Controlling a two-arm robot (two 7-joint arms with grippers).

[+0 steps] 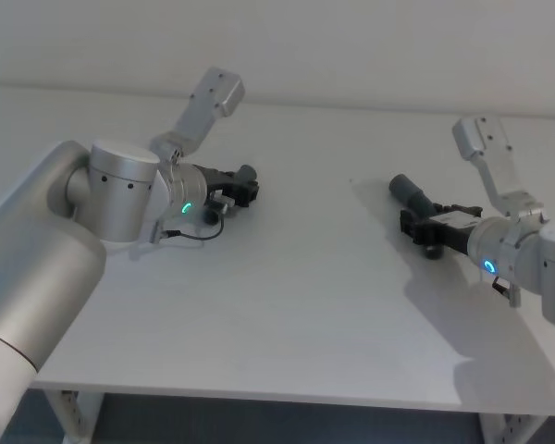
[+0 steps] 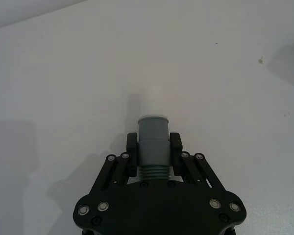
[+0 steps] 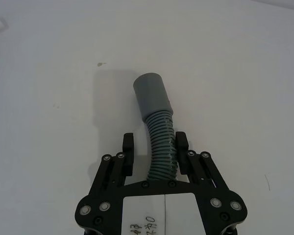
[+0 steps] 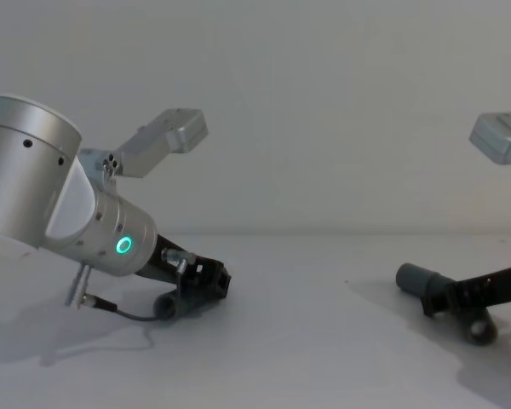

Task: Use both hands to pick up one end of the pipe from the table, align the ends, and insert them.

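once each half is clamped tight, it's all alignment imo: left gripper pinches the spigot piece upper left of the head view, right gripper is closing on the socket piece mid right, ends well apart across the table, axes converging up-frame, not in line.

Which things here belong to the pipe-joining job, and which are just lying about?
Belongs to the job:
left gripper, closed on the spigot piece
right gripper, closing on the socket piece
table

Just lying about:
small speck on the table
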